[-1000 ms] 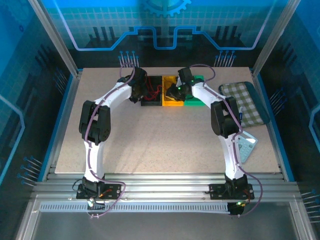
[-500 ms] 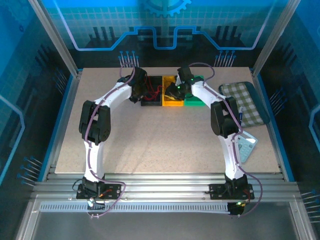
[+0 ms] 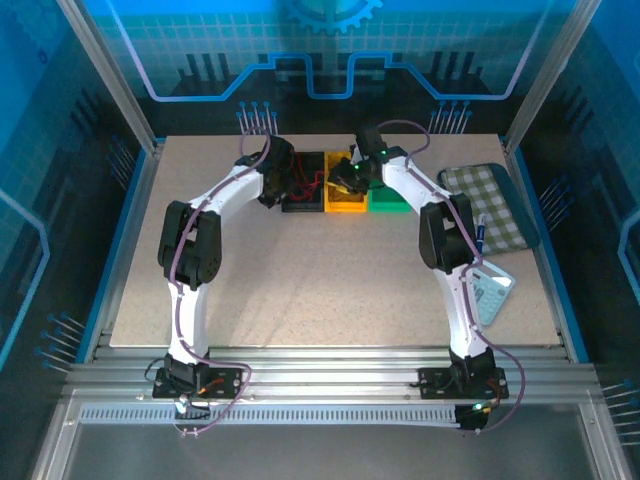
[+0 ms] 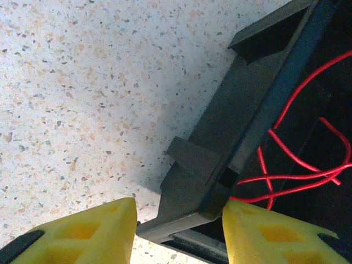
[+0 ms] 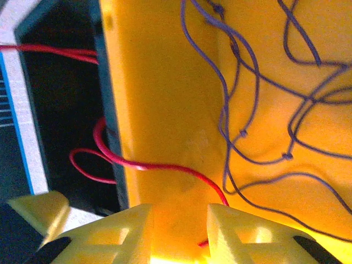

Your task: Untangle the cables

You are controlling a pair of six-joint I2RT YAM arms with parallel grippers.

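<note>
My left gripper (image 4: 179, 231) is part open astride the near wall of a black bin (image 4: 242, 104), one yellow finger outside it and one inside. Thin red cables (image 4: 297, 159) lie curled in that bin. My right gripper (image 5: 179, 231) hangs open over a yellow bin (image 5: 159, 82). A red cable (image 5: 165, 166) runs from the black bin (image 5: 60, 110) over the yellow wall and ends beside my right gripper's right finger, unclamped. Several blue-purple cables (image 5: 247, 110) lie tangled on the yellow floor. From above, the left gripper (image 3: 278, 185) and the right gripper (image 3: 345, 178) flank the bins.
The black bin (image 3: 303, 200), yellow bin (image 3: 347, 203) and a green bin (image 3: 388, 205) stand side by side at the table's back middle. A checked cloth (image 3: 490, 205) and a pale calculator-like device (image 3: 490, 290) lie at the right edge.
My right gripper has shifted slightly toward the back over the yellow bin and its jaws have widened. The left arm has not moved.
</note>
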